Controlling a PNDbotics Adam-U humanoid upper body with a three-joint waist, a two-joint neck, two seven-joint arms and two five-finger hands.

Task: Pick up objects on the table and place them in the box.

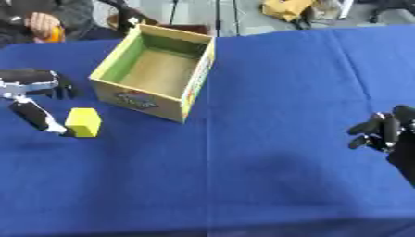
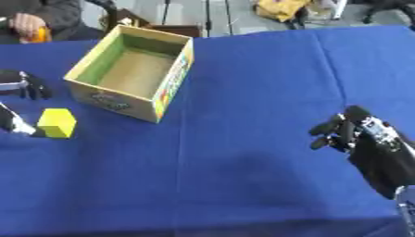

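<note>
A yellow block lies on the blue table, just in front of the open cardboard box, whose inside looks bare. My left hand comes in from the left edge beside the block. Its thumb stretches down to the block's left side and its fingers stay spread above, so the hand is open around nothing. At the right edge my right hand hovers over the cloth with its fingers loosely curled, holding nothing.
The box stands at the back left, tilted askew to the table edge. Beyond the far edge sit a person with an orange thing and some clutter on the floor. Blue cloth stretches between my two hands.
</note>
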